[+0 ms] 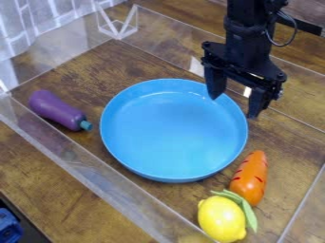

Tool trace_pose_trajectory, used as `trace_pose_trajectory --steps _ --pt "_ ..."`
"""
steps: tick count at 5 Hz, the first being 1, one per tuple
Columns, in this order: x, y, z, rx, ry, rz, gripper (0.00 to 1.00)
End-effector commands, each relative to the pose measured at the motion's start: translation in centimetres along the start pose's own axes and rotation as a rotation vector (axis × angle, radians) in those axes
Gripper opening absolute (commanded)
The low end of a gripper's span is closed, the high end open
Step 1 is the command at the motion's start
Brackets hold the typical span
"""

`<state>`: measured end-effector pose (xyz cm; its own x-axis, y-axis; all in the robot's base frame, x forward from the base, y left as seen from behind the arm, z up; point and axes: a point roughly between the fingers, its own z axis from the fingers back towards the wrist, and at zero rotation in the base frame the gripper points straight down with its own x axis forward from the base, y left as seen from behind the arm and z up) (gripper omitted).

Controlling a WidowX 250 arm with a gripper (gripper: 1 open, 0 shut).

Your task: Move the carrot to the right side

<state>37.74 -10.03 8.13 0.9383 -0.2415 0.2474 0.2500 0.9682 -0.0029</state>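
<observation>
The carrot (250, 177) is a small orange toy with dark grooves, lying on the wooden table just off the lower right rim of the blue plate (173, 130). My black gripper (240, 94) hangs open above the plate's upper right rim, fingers pointing down and holding nothing. It is well above and behind the carrot, not touching it.
A yellow lemon (222, 217) lies just in front of the carrot. A purple eggplant (57, 108) lies left of the plate. Clear plastic walls (76, 161) fence the table on the left, front and right.
</observation>
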Motion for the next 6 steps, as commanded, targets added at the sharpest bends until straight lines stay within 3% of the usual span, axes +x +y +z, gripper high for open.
trace_pose_trajectory --steps 1,2,4,5,6 --pt "1.3 1.4 1.6 -0.014 -0.056 -0.041 0.0" --pt "0.9 1.3 1.2 -0.031 -0.054 -0.079 1.0" --pt "0.1 1.0 0.2 -0.058 -0.048 -0.148 1.0" --pt "0.0 0.7 -0.7 -0.057 -0.054 -0.145 1.0" --pt "1.7 0.7 0.5 -0.053 -0.059 -0.128 1.0"
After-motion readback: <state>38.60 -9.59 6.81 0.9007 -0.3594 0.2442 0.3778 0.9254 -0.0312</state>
